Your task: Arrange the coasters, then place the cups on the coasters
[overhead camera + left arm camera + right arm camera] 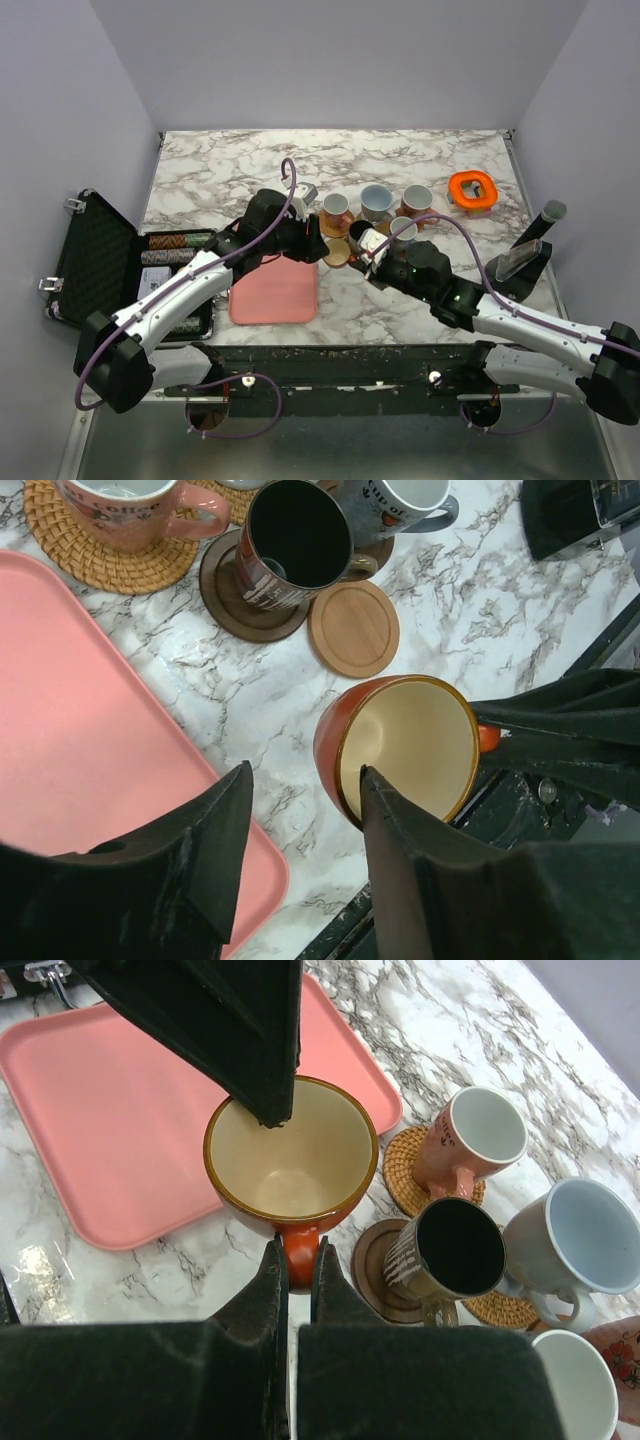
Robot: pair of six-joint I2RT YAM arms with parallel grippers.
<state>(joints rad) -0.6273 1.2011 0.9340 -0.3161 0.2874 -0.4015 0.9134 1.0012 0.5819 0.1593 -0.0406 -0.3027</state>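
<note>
The right tool [297,1260] is pinched tight on the handle of the orange cup [290,1150], near the middle of the tabletop [470,590] and just off the far right corner of the pink tray [80,730]. The left tool [303,785] stands half open astride the cup's wall, one finger inside the rim, the other clear outside. With both tools on it, I'd worry a pull from either arm could twist the cup loose. The bare coaster [353,627] also lies just beside the black cup [290,540], so a careless set-down could knock that.
</note>
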